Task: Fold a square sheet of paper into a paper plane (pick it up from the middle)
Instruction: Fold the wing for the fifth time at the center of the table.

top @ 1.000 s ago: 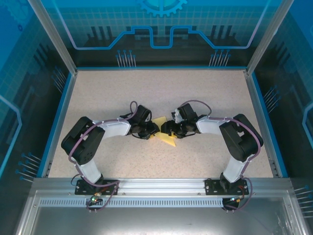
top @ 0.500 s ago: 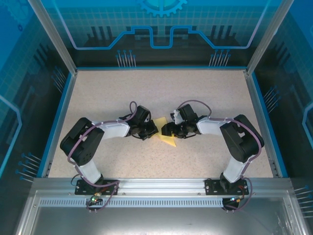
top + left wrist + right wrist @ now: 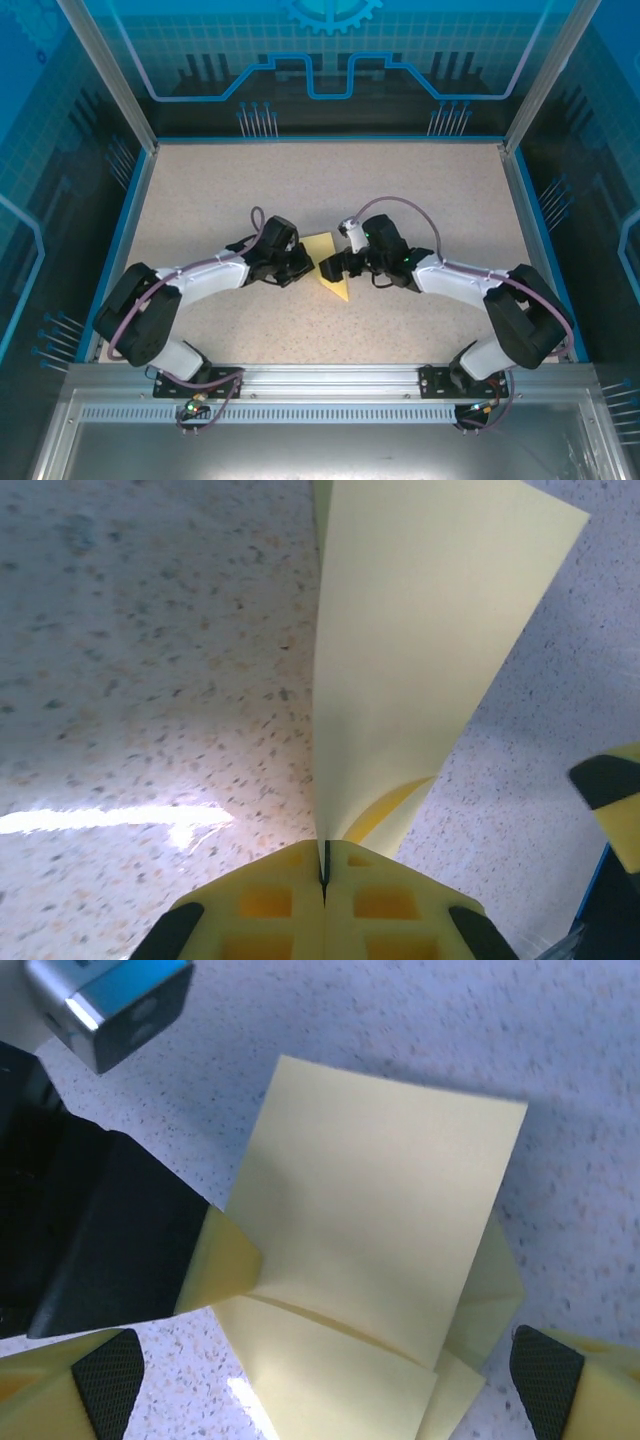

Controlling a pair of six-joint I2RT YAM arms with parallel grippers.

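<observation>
The yellow square sheet of paper (image 3: 327, 263) lies near the middle of the table, folded into layers, with a point toward the near edge like a rough paper plane. My left gripper (image 3: 303, 266) is shut on its left edge. In the left wrist view the sheet (image 3: 400, 650) rises from between the closed yellow fingers (image 3: 270, 900). My right gripper (image 3: 332, 268) hovers open at the paper's right side. In the right wrist view the folded layers (image 3: 380, 1220) lie between its spread fingertips (image 3: 590, 1380), which do not touch them.
The speckled tabletop (image 3: 420, 190) is bordered by a blue rim (image 3: 118, 250) and aluminium posts. In the right wrist view the left gripper's black body (image 3: 90, 1230) sits close at the left. The right gripper's finger (image 3: 612, 798) shows at the right of the left wrist view.
The right gripper opened wide and let go of the paper. The left gripper closed on the sheet's edge. Both hands rose and the paper shifted slightly back and left.
</observation>
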